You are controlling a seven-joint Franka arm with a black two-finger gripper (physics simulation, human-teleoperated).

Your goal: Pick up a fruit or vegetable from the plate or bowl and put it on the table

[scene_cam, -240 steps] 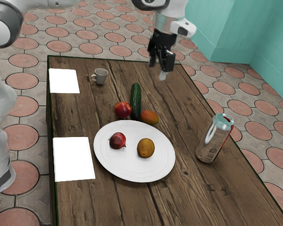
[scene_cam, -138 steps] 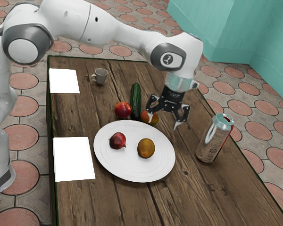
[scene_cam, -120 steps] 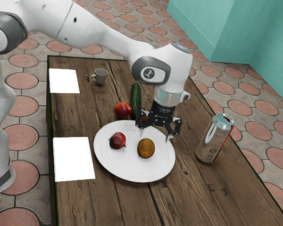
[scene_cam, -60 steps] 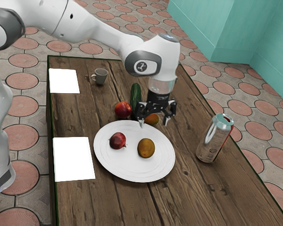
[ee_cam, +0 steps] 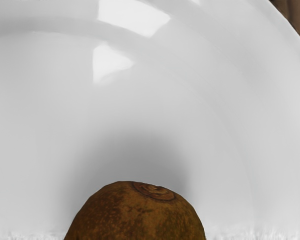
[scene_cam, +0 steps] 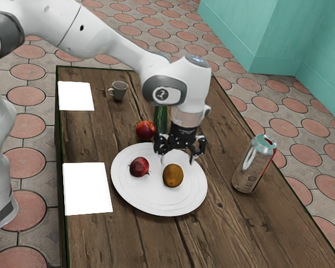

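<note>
Gripper point(scene_cam: 177, 161) spread wide above brown fruit point(scene_cam: 172, 176) on white plate point(scene_cam: 148, 195), bench point(scene_cam: 219, 177) strip between plate and can point(scene_cam: 252, 167) at exterior view's right

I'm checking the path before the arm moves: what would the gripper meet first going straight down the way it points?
Most likely the brown fruit on the plate, just below the open gripper; the remaining gap is hard to judge.

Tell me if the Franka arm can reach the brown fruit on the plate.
Probably yes: the open gripper hovers over the brown fruit, and the red fruit on the plate sits apart.
</note>
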